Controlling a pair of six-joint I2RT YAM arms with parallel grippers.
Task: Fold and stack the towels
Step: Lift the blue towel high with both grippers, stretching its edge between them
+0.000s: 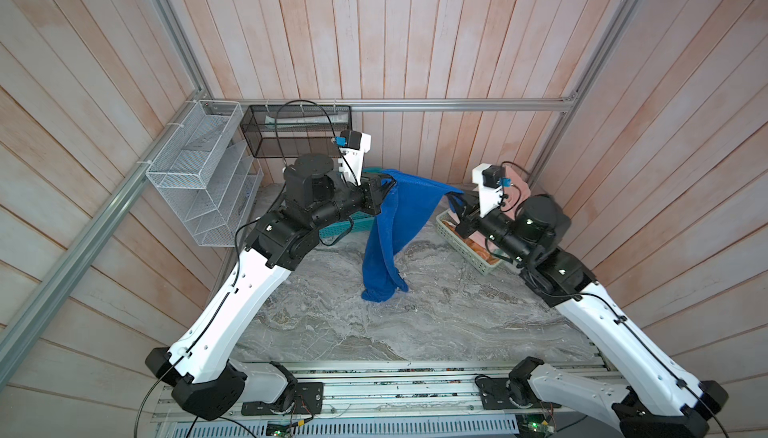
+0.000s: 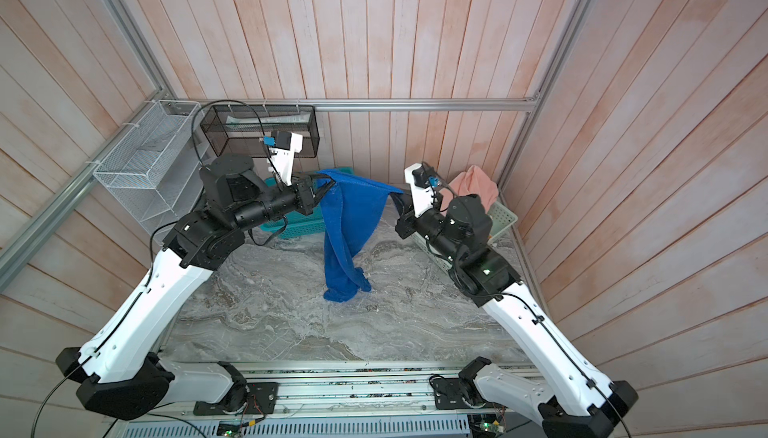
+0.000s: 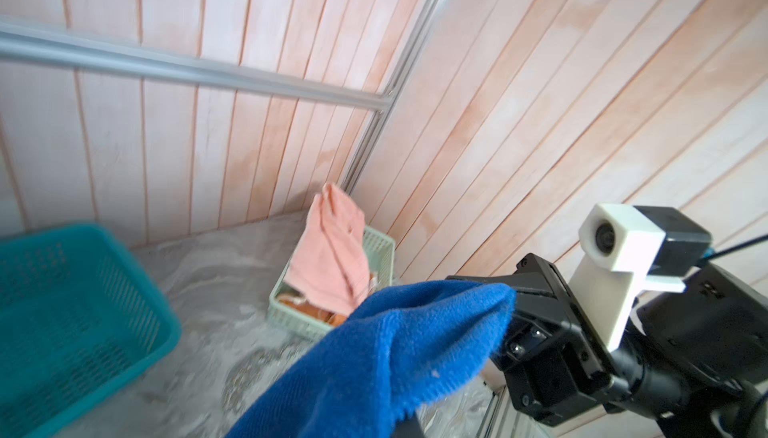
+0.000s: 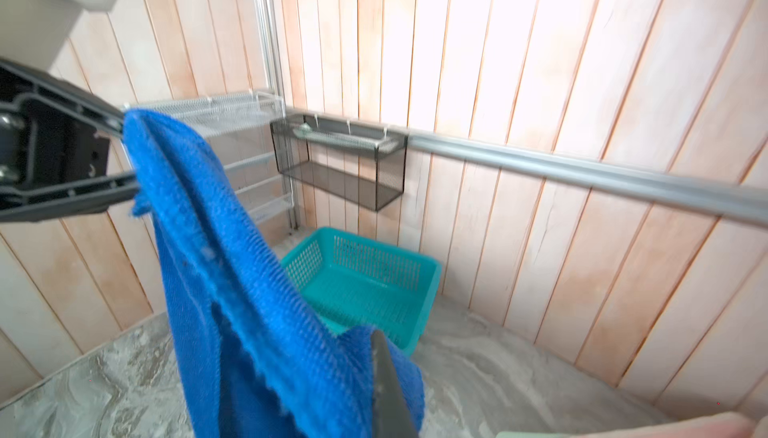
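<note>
Pinching one top corner each, the left end effector (image 1: 388,183) and right end effector (image 1: 454,197) hold the blue towel (image 1: 388,232) stretched between them, tail bunched on the counter (image 1: 436,323).

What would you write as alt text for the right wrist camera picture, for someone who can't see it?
A royal blue towel hangs in the foreground, one end pinched in the left gripper at the picture's edge. Behind it a teal basket sits on the marble table, below a black mesh bin fixed to the plank wall.
</note>
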